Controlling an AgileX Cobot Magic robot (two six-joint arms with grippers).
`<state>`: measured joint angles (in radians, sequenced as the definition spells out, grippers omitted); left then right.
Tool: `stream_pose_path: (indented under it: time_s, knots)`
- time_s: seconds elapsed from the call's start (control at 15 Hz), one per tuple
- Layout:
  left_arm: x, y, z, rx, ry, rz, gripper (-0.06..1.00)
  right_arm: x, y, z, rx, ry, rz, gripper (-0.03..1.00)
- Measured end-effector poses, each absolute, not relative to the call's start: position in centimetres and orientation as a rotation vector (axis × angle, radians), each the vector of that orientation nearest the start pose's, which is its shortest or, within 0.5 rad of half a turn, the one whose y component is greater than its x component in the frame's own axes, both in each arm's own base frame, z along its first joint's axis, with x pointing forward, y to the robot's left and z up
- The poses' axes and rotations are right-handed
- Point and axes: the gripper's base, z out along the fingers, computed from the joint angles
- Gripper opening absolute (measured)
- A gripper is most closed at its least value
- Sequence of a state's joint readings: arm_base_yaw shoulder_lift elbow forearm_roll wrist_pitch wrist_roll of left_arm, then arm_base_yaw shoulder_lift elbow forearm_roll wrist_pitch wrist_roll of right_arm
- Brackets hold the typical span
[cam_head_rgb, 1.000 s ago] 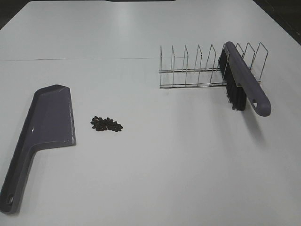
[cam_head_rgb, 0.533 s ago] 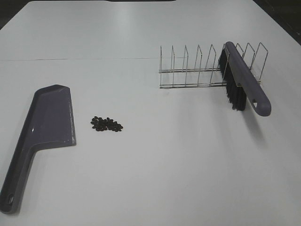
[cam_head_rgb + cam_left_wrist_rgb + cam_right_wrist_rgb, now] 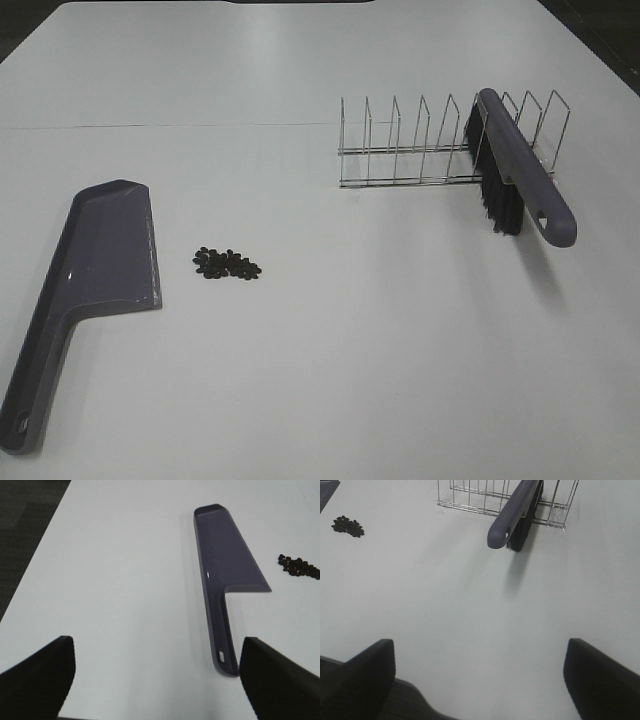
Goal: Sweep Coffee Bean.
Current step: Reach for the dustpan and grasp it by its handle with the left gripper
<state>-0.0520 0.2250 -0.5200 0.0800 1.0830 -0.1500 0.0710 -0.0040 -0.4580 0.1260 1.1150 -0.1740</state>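
I am holding my left pincer wide open over the white table, and nothing is sitting between its two dark fingers. Just ahead of it the purple dustpan is lying flat, its handle pointing back toward me and its scoop pointing away. The coffee beans are lying in one small dark heap on the bare table. They are just beside the dustpan's long open edge, on the side facing the rack, and they are not touching it.

My right pincer is hanging wide open too, gripping nothing, over an empty stretch of table near its front edge. Ahead of it the purple brush is leaning in the wire rack, resting tilted across one of the slots. Its black bristles are pointing down and its handle end is jutting out toward me, clear of the wires.

The brush and rack are standing well apart from the beans, across the table from them. Neither of my pincers is showing in the high view.
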Motion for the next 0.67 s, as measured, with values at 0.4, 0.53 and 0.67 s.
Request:
stream_pose_path:
  time_s: [0.4,0.53,0.67]
  knots:
    - [5.7,0.3,27.1,-0.121,2.455,0.008,0.81,-0.4,1.0,26.2,-0.267,2.114,0.093,0.79]
    - [6.6,0.3,26.7,-0.158,2.516,0.007,0.81,-0.4,1.0,26.2,-0.267,2.114,0.093,0.79]
    - [7.8,0.2,26.1,-0.193,2.599,0.01,0.81,-0.4,1.0,26.2,-0.267,2.114,0.093,0.79]
